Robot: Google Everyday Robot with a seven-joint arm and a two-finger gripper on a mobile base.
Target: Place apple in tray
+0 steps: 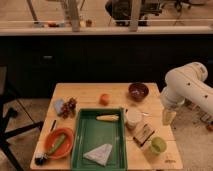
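The apple (104, 98) is a small orange-red fruit sitting on the wooden table, just beyond the far rim of the green tray (82, 137). The tray lies at the table's front middle and holds a yellow corn cob (108, 118) and a pale wedge-shaped piece (98, 154). My gripper (169, 118) hangs pointing down at the table's right edge, at the end of the white arm (186, 85). It is well to the right of the apple and apart from it, and holds nothing that I can see.
A dark maroon bowl (138, 91) stands at the back right. A white cup (133, 117), a brown block (143, 133) and a pale green round object (158, 145) sit right of the tray. A dark red grape cluster (68, 107) and an orange bowl (59, 142) are to its left.
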